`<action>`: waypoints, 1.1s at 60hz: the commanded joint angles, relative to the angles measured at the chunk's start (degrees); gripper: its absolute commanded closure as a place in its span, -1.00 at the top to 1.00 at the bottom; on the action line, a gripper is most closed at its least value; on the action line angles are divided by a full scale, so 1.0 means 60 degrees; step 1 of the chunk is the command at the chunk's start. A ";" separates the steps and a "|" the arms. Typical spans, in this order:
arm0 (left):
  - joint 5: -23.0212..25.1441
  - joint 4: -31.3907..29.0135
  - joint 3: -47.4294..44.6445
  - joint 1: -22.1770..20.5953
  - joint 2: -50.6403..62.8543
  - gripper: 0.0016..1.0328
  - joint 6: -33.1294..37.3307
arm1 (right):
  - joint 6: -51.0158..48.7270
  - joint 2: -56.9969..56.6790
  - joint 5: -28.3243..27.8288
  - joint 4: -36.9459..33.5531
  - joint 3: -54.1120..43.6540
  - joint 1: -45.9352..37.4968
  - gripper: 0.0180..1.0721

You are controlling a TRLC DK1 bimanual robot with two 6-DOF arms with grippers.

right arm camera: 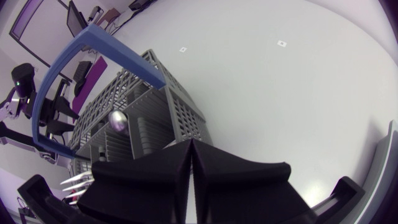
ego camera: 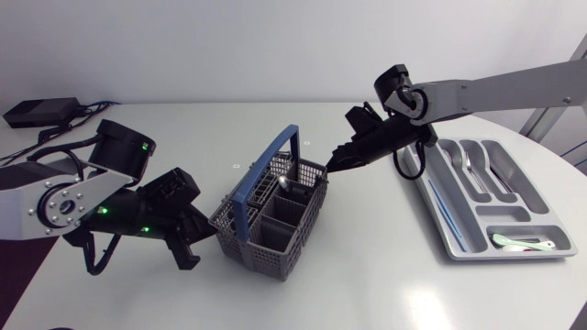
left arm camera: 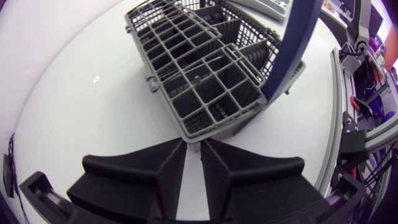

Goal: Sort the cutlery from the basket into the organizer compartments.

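Carefully: the right gripper (ego camera: 331,167), pinched together and empty, should spread before straddling the spoon (right arm camera: 118,122) just ahead in the basket (ego camera: 275,252).

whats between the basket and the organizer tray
The right pincer, above otherwise bare table; the head view shows it.

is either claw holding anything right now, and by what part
Nothing is held. The right claw is shut empty beside the grey plastic blue-handled basket; the left claw, slightly open, has only white table in its gap.
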 commanded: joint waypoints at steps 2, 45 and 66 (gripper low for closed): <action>0.0017 0.0532 0.0692 0.0168 0.0546 -0.62 -0.0037 | -0.0103 -0.0528 -0.0540 -0.0068 -0.0778 0.0246 -0.89; 0.0120 0.0679 0.1790 0.0945 0.1293 -0.33 0.0256 | -0.0074 -0.4600 0.2829 0.2158 -0.4543 0.0509 -0.51; 0.0471 0.0034 0.0926 0.1179 -0.1051 0.31 0.0623 | -0.2227 -0.7705 0.2844 0.1997 -0.6242 0.0231 -0.01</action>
